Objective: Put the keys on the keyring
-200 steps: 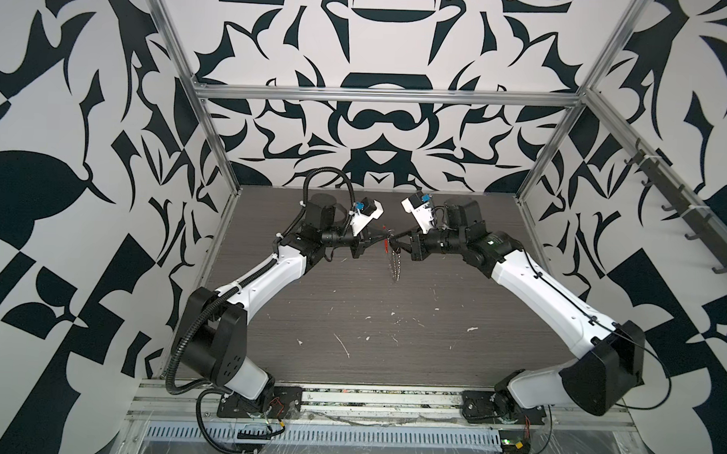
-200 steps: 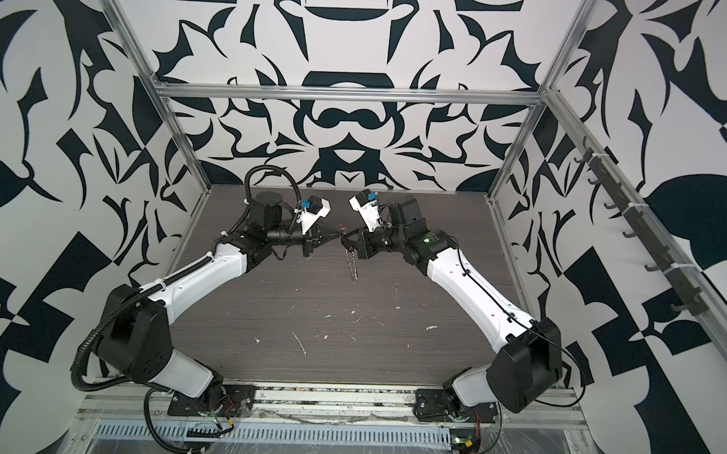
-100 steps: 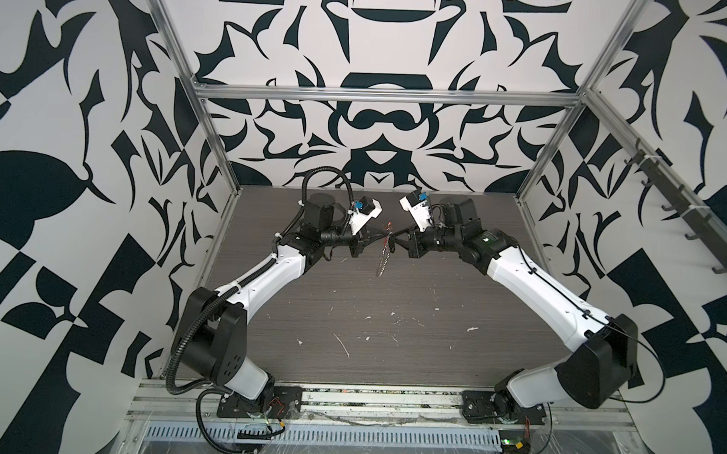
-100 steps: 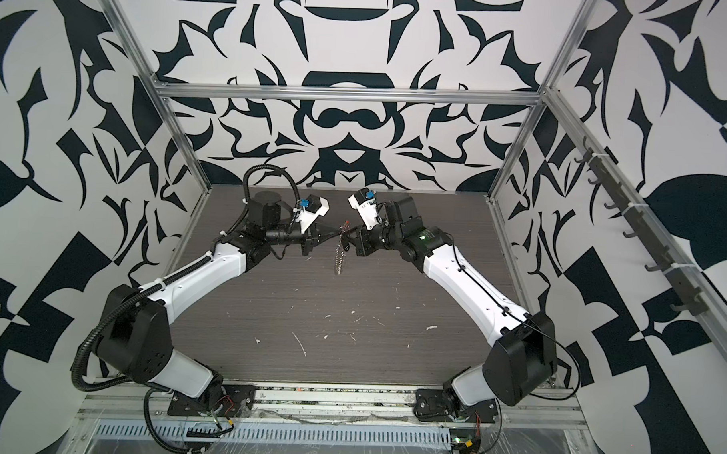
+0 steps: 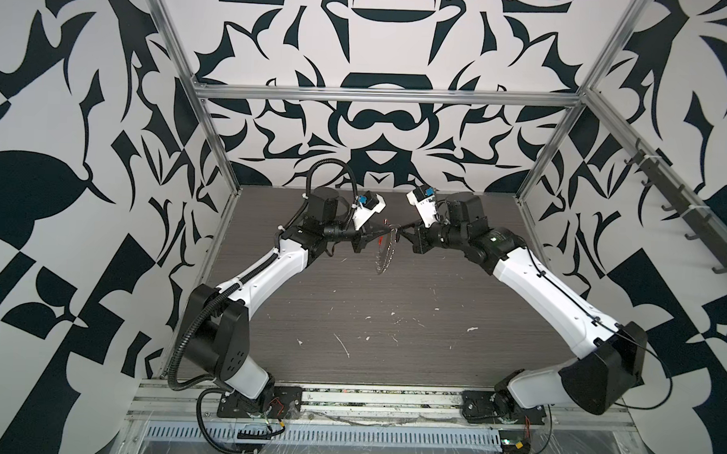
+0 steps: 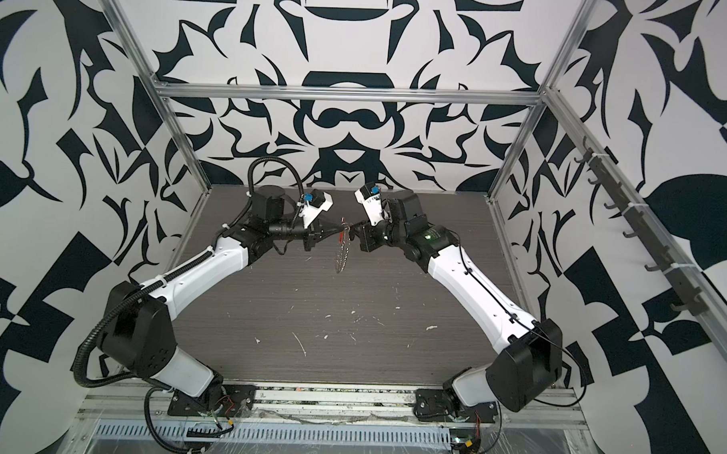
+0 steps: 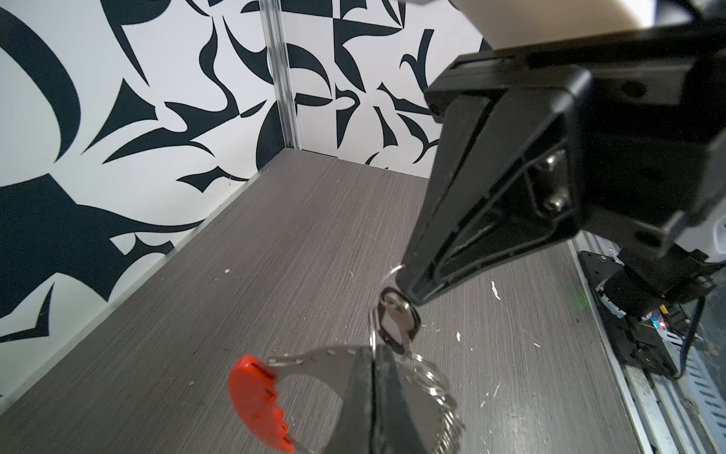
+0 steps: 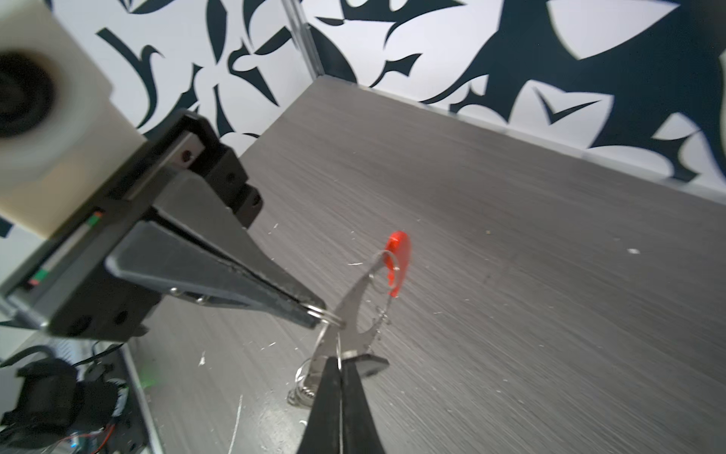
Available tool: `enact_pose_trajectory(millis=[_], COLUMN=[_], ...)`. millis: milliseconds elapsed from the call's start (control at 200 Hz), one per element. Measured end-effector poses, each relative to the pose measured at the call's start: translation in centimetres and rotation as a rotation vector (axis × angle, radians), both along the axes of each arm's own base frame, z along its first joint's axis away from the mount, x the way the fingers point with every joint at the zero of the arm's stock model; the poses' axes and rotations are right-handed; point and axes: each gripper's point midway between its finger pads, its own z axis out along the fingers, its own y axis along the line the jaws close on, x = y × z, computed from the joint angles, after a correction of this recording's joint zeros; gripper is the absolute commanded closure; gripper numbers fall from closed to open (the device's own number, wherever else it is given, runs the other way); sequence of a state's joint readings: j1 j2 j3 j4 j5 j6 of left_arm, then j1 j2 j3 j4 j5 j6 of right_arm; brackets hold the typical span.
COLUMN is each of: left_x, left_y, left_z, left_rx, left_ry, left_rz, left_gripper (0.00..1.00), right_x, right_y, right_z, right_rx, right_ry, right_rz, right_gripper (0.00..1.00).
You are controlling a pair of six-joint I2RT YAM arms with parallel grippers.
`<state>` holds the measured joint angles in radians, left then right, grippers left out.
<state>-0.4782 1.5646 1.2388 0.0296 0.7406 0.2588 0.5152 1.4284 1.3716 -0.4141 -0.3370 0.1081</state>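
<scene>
Left arm: stretched forward from the near rail, wrist turned inward and level, above the far table.
Right arm: mirrors it, with the tips almost meeting.
Left gripper: jaws closed on the keyring.
Right gripper: jaws closed on a thin silver ring, black piece below its tips.
Chain: hangs between them in mid-air, beside the orange-red piece.

I count two arms, the left arm and the right arm, and two grippers, the left gripper and the right gripper. Mid-frame there is one key, one keyring, one chain and one red piece, over one table.
</scene>
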Motion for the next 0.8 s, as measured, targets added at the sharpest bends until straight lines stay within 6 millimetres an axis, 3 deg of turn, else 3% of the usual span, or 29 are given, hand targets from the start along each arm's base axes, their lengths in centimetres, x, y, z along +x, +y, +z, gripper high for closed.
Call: enact_pose_trajectory(millis=[310,800], left_x=[0.3,0.4], left_y=[-0.5,-0.7], left_z=[-0.5,-1.0], left_rx=[0.017,0.026], left_ry=[0.03,0.057], left_rz=[0.005,0.009], left_gripper=[1.0,1.0], right_x=[-0.5,0.4], right_y=[0.4,1.6], right_z=[0.0,-1.2], right_rx=[-0.042,-0.069], right_ry=[0.001,0.026], right_rz=[0.019,0.029], right_gripper=[1.0,1.0])
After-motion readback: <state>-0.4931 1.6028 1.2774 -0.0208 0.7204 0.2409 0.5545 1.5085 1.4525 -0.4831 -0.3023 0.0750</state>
